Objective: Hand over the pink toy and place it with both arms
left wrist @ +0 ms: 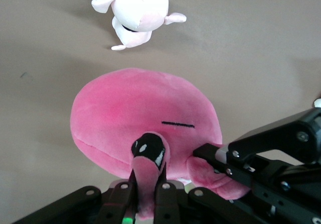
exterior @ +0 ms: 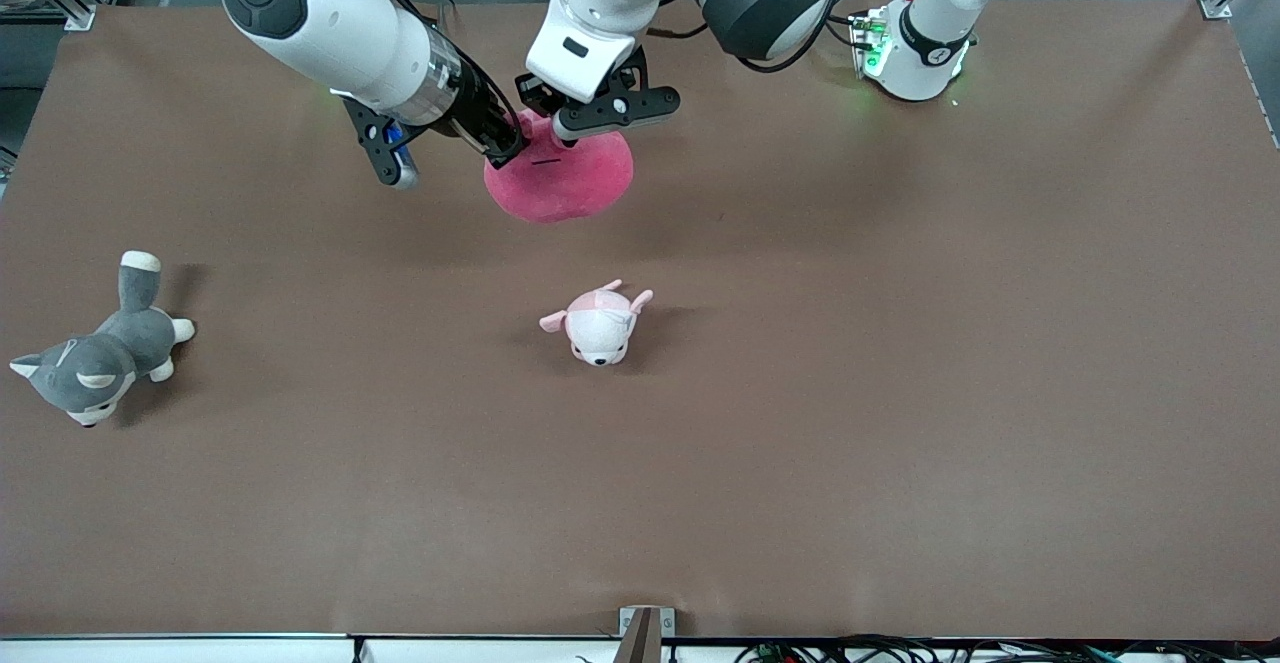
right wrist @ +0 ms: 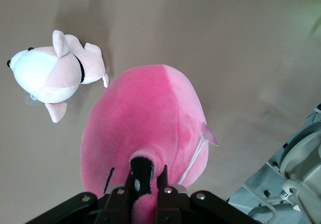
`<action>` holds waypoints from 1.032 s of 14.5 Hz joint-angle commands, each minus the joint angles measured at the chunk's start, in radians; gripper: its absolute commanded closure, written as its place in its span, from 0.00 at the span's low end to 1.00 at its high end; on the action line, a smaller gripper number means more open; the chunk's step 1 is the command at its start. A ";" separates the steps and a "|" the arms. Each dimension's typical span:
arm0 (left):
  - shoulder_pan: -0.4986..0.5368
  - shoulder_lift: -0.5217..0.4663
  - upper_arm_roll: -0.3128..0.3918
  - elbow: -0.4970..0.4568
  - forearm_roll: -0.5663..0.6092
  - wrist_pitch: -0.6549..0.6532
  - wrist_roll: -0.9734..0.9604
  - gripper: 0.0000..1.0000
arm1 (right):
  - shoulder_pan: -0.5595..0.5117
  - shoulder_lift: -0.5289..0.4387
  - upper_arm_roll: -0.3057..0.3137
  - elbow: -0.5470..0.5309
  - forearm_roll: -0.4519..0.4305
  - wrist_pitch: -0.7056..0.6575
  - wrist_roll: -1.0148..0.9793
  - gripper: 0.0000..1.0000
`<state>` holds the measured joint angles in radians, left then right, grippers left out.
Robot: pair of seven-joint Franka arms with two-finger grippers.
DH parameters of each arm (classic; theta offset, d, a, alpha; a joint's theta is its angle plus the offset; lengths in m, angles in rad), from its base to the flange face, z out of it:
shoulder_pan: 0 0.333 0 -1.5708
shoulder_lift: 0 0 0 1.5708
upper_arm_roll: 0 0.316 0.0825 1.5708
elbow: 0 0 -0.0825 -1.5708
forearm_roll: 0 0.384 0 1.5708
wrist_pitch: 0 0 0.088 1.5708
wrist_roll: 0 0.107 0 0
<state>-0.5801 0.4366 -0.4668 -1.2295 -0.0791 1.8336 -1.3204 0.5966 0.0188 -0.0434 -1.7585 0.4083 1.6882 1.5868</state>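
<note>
The hot-pink round plush toy (exterior: 560,183) hangs above the table near the arms' bases, held by both grippers at once. My left gripper (exterior: 562,123) is shut on one of its small dark-tipped ears, as the left wrist view shows (left wrist: 148,184), with the toy's body (left wrist: 130,118) hanging below the jaws. My right gripper (exterior: 506,148) is shut on another dark-tipped ear in the right wrist view (right wrist: 145,184), above the toy's body (right wrist: 145,118). The right gripper's black fingers (left wrist: 220,161) also show in the left wrist view, clamped on the toy beside my left gripper.
A pale pink-and-white plush puppy (exterior: 598,323) lies on the brown table (exterior: 900,343), nearer the front camera than the pink toy; it also shows in both wrist views (left wrist: 135,8) (right wrist: 47,76). A grey-and-white plush husky (exterior: 100,358) lies toward the right arm's end.
</note>
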 commanded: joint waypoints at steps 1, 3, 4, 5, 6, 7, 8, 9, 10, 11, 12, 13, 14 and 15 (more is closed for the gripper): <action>-0.009 -0.007 0.008 0.013 -0.002 0.003 -0.011 0.75 | -0.003 -0.033 -0.006 -0.030 0.021 0.013 0.010 1.00; -0.010 -0.013 0.007 0.008 0.005 0.001 -0.010 0.00 | -0.006 -0.028 -0.010 -0.030 0.021 0.015 0.006 1.00; -0.010 -0.022 0.007 0.008 0.005 0.001 -0.011 0.00 | -0.009 -0.027 -0.012 -0.030 0.021 0.015 0.001 1.00; -0.007 -0.038 0.007 0.005 0.007 -0.002 -0.011 0.00 | -0.027 -0.026 -0.013 -0.030 0.009 0.013 -0.010 1.00; 0.000 -0.047 0.005 0.005 0.010 -0.008 -0.011 0.00 | -0.059 -0.025 -0.013 -0.033 0.007 0.011 -0.034 1.00; 0.003 -0.070 0.005 0.004 0.010 -0.016 -0.011 0.00 | -0.092 -0.022 -0.015 -0.038 0.004 0.011 -0.085 1.00; 0.006 -0.091 0.007 0.004 0.010 -0.039 -0.011 0.00 | -0.137 -0.010 -0.015 -0.038 0.004 0.011 -0.131 1.00; 0.013 -0.108 0.010 0.004 0.012 -0.086 -0.007 0.00 | -0.191 0.010 -0.015 -0.038 0.004 0.013 -0.183 1.00; 0.025 -0.140 0.010 0.004 0.012 -0.124 0.006 0.00 | -0.239 0.032 -0.015 -0.038 0.004 0.011 -0.244 1.00; 0.057 -0.166 0.008 0.002 0.012 -0.167 0.030 0.00 | -0.292 0.062 -0.015 -0.038 0.003 0.013 -0.314 1.00; 0.078 -0.196 0.007 -0.004 0.010 -0.228 0.085 0.00 | -0.338 0.094 -0.015 -0.039 -0.005 0.016 -0.377 1.00; 0.097 -0.222 0.008 -0.004 0.010 -0.282 0.151 0.00 | -0.380 0.127 -0.015 -0.039 -0.012 0.028 -0.431 1.00; 0.130 -0.249 0.007 -0.005 0.009 -0.330 0.214 0.00 | -0.429 0.159 -0.015 -0.039 -0.014 0.048 -0.497 1.00; 0.153 -0.275 0.007 -0.008 0.009 -0.361 0.266 0.00 | -0.470 0.189 -0.015 -0.039 -0.017 0.059 -0.554 1.00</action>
<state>-0.4721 0.2256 -0.4605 -1.2125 -0.0752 1.5320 -1.1511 0.2008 0.1582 -0.0783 -1.7987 0.4005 1.7263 1.1246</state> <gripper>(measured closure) 0.000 0.828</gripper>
